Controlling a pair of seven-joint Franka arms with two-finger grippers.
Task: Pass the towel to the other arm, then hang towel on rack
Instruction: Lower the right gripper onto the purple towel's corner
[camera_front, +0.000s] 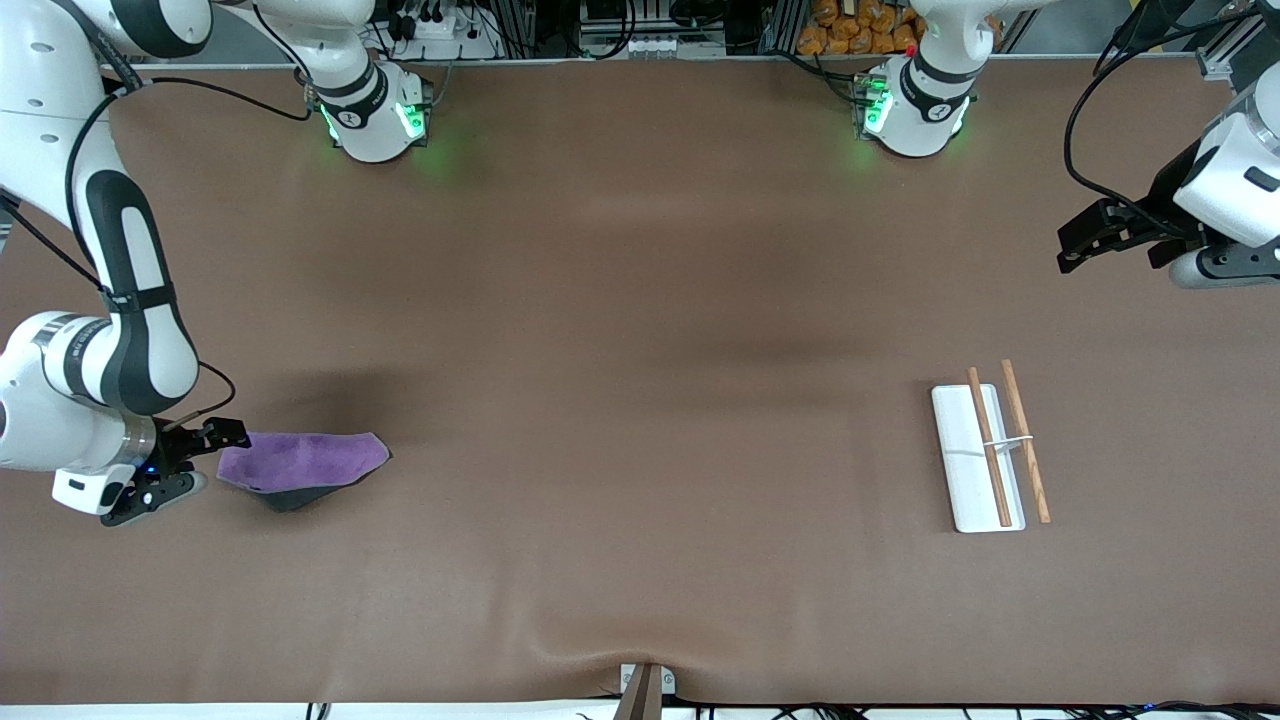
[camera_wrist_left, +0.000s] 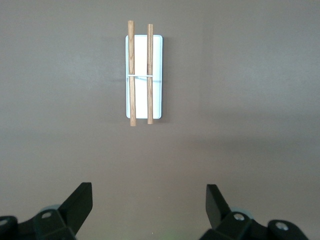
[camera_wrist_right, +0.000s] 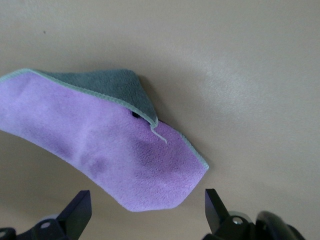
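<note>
One small fuzzy purple towel (camera_front: 300, 462) lies crumpled on the brown table (camera_front: 620, 400), near the right arm's end, dark grey reverse folded up along one edge. Right gripper (camera_front: 185, 462) sits just beside it, fingers spread wide, empty. White-based rack with two wooden rods (camera_front: 985, 455) stands toward the left arm's end. Left gripper (camera_front: 1100, 235) waits above that end's corner farthest from the front camera, wide open, empty.

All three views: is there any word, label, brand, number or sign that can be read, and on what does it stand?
None can be read.
The towel, the rack and the table carry no print.
A small round dark mark on each arm's base is too small to read.
The clutter along the table's edge by the arm bases shows no legible text.
</note>
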